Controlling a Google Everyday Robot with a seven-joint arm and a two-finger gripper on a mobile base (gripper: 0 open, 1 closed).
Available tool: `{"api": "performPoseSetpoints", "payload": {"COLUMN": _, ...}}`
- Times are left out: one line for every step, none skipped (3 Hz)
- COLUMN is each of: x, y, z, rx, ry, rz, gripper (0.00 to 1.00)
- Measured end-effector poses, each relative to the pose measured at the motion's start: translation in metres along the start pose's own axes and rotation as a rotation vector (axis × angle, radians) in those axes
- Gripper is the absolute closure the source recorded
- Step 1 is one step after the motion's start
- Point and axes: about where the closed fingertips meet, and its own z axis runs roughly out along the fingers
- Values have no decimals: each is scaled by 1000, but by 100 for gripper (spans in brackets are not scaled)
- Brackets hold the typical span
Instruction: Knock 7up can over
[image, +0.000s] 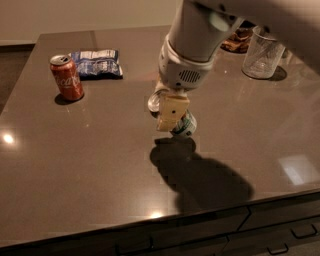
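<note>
The 7up can (185, 125) is near the middle of the dark table (90, 165). It is white and green and leans steeply, with its silver top (155, 101) pointing left and its base to the right. My gripper (172, 117) hangs from the white arm that comes in from the top right. It is shut on the can. One cream finger (168, 113) lies across the can's near side and the other finger is hidden behind the can. I cannot tell whether the can's base touches the table.
A red cola can (66, 77) stands at the back left, next to a blue snack bag (96, 63). A clear glass (262, 52) and a brown item (237, 40) are at the back right. The table's front edge (200, 211) is near.
</note>
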Motion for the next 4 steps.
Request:
{"api": "performPoseSetpoints", "payload": {"x": 7, "y": -13, "z": 21, "rx": -13, "ry": 119, "rz": -70, "gripper": 99}}
{"api": "performPoseSetpoints", "payload": {"x": 12, "y": -19, "z": 36, "rx": -39, "ry": 172, "rz": -108, "gripper": 77}}
{"api": "performPoseSetpoints", "payload": {"x": 18, "y": -21, "z": 46, "rx": -67, "ry": 202, "rz": -138, "gripper": 54}}
{"api": "performPoseSetpoints", "payload": {"x": 24, "y": -20, "z": 52, "rx": -92, "ry": 207, "rz": -153, "gripper": 31}}
